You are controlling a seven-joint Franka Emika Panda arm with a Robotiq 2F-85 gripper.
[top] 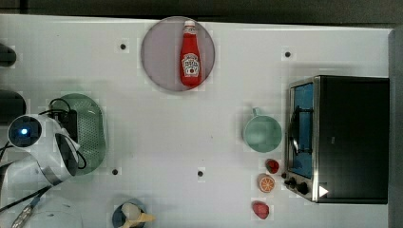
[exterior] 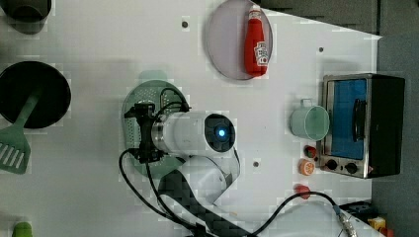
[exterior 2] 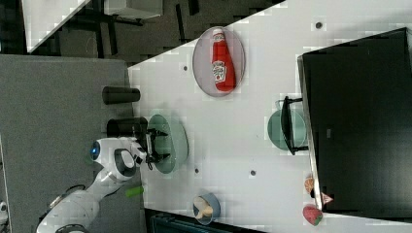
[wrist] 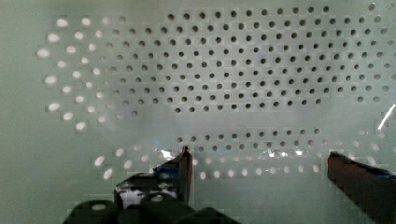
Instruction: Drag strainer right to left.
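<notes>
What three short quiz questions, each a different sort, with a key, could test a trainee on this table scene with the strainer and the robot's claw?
1. True or false: the ketchup bottle lies on the round plate.
2. Multiple choice: what is the claw over?
A. the cup
B. the strainer
C. the toaster oven
3. Fill in: in the wrist view the claw's fingers stand ____, with nothing between them.

Key
1. True.
2. B; the wrist view shows the strainer's dotted inside close behind the fingers.
3. Open.
</notes>
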